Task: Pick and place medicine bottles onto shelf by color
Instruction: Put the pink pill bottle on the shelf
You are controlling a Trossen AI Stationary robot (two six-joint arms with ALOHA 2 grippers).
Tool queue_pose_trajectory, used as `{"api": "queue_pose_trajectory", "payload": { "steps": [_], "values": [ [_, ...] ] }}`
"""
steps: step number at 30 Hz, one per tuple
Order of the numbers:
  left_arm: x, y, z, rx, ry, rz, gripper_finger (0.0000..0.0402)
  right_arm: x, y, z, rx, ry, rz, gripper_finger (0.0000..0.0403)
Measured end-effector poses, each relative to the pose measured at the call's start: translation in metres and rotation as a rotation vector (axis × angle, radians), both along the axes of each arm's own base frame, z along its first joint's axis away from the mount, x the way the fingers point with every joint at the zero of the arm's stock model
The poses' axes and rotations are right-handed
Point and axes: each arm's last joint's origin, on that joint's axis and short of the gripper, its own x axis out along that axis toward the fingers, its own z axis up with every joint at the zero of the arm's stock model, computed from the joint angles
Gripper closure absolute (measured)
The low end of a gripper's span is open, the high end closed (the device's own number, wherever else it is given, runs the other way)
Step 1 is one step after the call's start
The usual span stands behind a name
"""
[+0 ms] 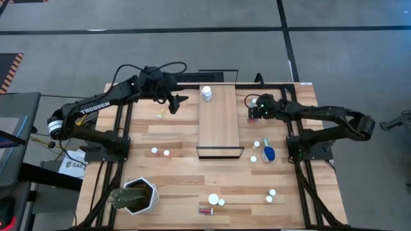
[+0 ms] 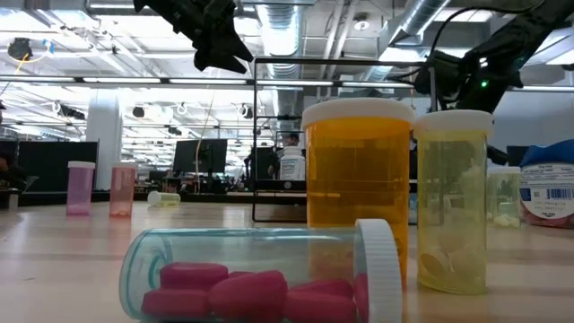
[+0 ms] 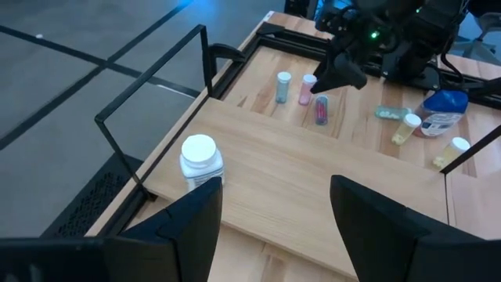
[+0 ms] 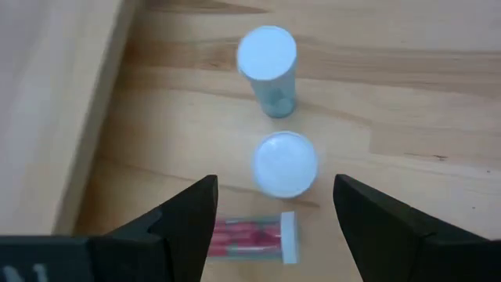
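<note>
Bottles placed: one white bottle stood on the shelf, at its far end.
Bottles left: the rest lay scattered off the shelf.
Left gripper: open, empty, beside the shelf's far end.
Right gripper: open, empty, over three vials just beside the shelf.

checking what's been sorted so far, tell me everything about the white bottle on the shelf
The white bottle is small, opaque and plastic-looking, with a white screw cap and a pale label. It stands upright and capped at the far end of the light-wood shelf, near that end's thin dark frame. Only the shelf touches it; neither gripper is on it, and nothing else stands on the shelf.
</note>
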Motion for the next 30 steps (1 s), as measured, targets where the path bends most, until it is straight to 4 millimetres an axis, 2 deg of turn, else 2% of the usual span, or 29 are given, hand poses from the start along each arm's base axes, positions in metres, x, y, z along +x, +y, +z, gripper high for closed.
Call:
{"api": "queue_pose_trajectory", "payload": {
  "steps": [5, 9, 23, 30],
  "values": [
    [0.000, 0.000, 0.000, 0.001, 0.001, 0.001, 0.0178, 0.003, -0.002, -0.004, -0.018, 0.020, 0.006, 0.0129],
    [0.000, 0.000, 0.000, 0.007, 0.003, -0.002, 0.0178, 0.004, -0.004, -0.003, -0.037, 0.012, 0.013, 0.0148],
    [0.000, 0.000, 0.000, 0.012, 0.006, 0.008, 0.0178, 0.006, -0.004, -0.002, -0.054, 0.000, 0.018, 0.0266],
    [0.000, 0.000, 0.000, 0.012, 0.006, 0.008, 0.0178, 0.011, -0.004, 0.007, -0.042, -0.008, 0.045, 0.0270]
  ]
}}
